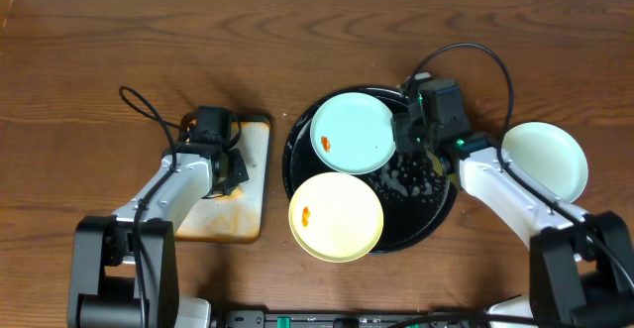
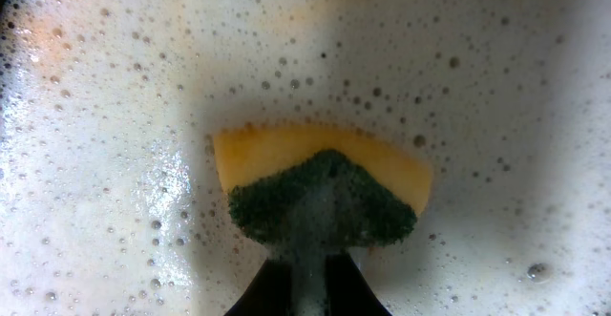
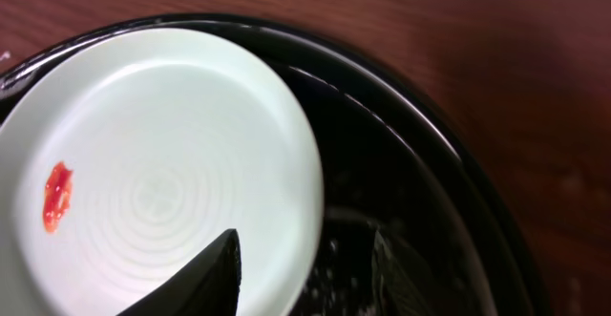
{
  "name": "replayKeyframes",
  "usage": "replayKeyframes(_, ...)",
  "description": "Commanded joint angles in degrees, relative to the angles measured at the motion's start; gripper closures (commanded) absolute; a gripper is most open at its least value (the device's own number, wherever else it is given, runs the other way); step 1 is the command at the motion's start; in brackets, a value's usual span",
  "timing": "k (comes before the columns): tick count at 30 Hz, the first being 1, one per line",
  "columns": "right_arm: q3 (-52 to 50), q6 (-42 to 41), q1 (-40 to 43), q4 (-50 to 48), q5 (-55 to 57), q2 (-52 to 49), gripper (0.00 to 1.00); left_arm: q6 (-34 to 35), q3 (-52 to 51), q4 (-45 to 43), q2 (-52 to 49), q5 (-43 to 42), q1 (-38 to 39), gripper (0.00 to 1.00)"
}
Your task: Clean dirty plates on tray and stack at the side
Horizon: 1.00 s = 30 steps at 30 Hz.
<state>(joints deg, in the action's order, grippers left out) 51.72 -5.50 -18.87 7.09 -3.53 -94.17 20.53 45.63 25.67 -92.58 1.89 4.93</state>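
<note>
On the black tray (image 1: 428, 197) lies a pale blue plate (image 1: 349, 130) with a small red smear (image 3: 55, 197). A pale yellow plate (image 1: 337, 219) with an orange smear overlaps the tray's front left rim. Another pale plate (image 1: 545, 158) sits on the table to the right. My right gripper (image 1: 406, 136) is open at the blue plate's (image 3: 162, 135) right edge. Its (image 3: 305, 236) one finger is over the plate, the other over the wet tray (image 3: 430, 173). My left gripper (image 1: 228, 165) is shut on a yellow and green sponge (image 2: 320, 182) over foam.
A small rectangular tray (image 1: 248, 204) with orange stains and white foam (image 2: 115, 163) lies at the left under my left arm. Soapy drops cover the black tray's right half. Bare wooden table surrounds everything; cables run over both arms.
</note>
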Motion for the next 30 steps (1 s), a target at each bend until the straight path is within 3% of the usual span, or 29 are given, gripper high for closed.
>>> replayKeyframes(1,0.24,10.84,0.11,-2.75,-3.89,-5.33,0.58,-0.37,-1.09,0.07,-2.47,0.04,-0.26,0.92)
replayKeyframes(8,0.24,14.53,0.17,-8.94,-2.86,-13.68,0.70,-0.37,-1.09,0.11,-2.47,0.04,-0.26,0.93)
replayKeyframes(14,0.28,12.13,0.22,-7.89,-2.54,-12.28,0.99,-0.37,-1.09,0.11,-2.47,0.04,-0.24,0.93)
replayKeyframes(24,0.35,0.76,1.79,0.17,3.74,-2.45,0.99,-0.37,-1.09,-0.11,-2.47,0.04,-0.26,0.93)
replayKeyframes(30,0.33,-7.67,1.81,7.78,9.25,-1.68,0.99,-0.37,-1.09,-0.50,-2.47,0.04,-0.26,0.92)
